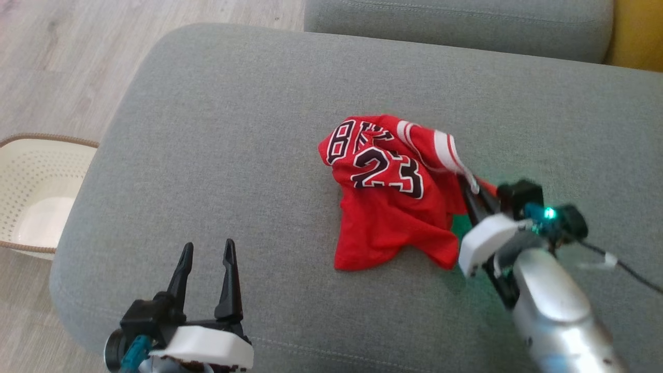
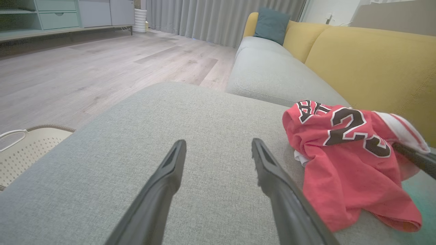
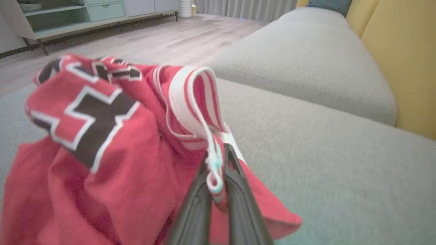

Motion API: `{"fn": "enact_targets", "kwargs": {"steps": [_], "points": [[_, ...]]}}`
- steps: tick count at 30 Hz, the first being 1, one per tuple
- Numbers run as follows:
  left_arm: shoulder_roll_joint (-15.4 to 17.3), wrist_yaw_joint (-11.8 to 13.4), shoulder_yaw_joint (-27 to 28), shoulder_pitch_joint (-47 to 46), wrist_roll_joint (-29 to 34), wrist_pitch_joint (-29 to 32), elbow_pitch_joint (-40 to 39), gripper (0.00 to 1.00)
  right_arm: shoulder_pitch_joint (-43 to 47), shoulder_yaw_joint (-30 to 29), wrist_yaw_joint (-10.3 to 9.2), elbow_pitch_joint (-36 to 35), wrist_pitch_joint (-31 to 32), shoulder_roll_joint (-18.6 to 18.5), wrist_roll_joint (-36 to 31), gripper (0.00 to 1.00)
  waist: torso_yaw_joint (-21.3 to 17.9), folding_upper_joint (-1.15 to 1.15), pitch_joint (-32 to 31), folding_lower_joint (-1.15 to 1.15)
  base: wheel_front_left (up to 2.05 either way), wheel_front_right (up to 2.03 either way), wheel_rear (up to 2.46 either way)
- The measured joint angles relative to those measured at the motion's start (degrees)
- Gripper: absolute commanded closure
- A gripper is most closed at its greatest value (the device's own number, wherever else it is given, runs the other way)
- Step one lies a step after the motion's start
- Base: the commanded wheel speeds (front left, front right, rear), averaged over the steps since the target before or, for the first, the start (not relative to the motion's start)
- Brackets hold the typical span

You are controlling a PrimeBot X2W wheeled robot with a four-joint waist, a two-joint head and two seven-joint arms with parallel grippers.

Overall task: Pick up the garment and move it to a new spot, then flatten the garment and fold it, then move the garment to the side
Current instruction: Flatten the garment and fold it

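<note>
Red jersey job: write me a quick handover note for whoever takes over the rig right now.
Right gripper: shut on the white-striped trim of the red number 23 jersey.
Left gripper: open, holding nothing, above the grey sofa cushion to the jersey's left.
Jersey: crumpled, most of it lying on the cushion. A cream perforated basket stands on the floor off the cushion's left end.
Done: the grasp on the trim.
Left: carry the jersey to a new spot, flatten it, fold it, move it to the side.
</note>
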Motion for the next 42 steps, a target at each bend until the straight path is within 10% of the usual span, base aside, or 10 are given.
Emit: {"fn": "enact_targets", "kwargs": {"steps": [28, 42], "points": [[0.0, 1.4, -1.1, 0.0, -1.3, 0.0, -1.0, 0.0, -24.1, -5.7, 0.0, -8.8, 5.5, -8.7, -5.0, 1.0, 0.0, 0.0, 0.0, 0.0, 0.0, 0.0, 0.0], [0.0, 1.3, -1.8, -0.4, -1.3, 0.0, -0.7, 0.0, -28.6, -3.4, 0.0, -11.2, 3.1, -3.9, -6.1, 1.0, 0.6, 0.0, 0.2, 0.0, 0.0, 0.0, 0.0]]}}
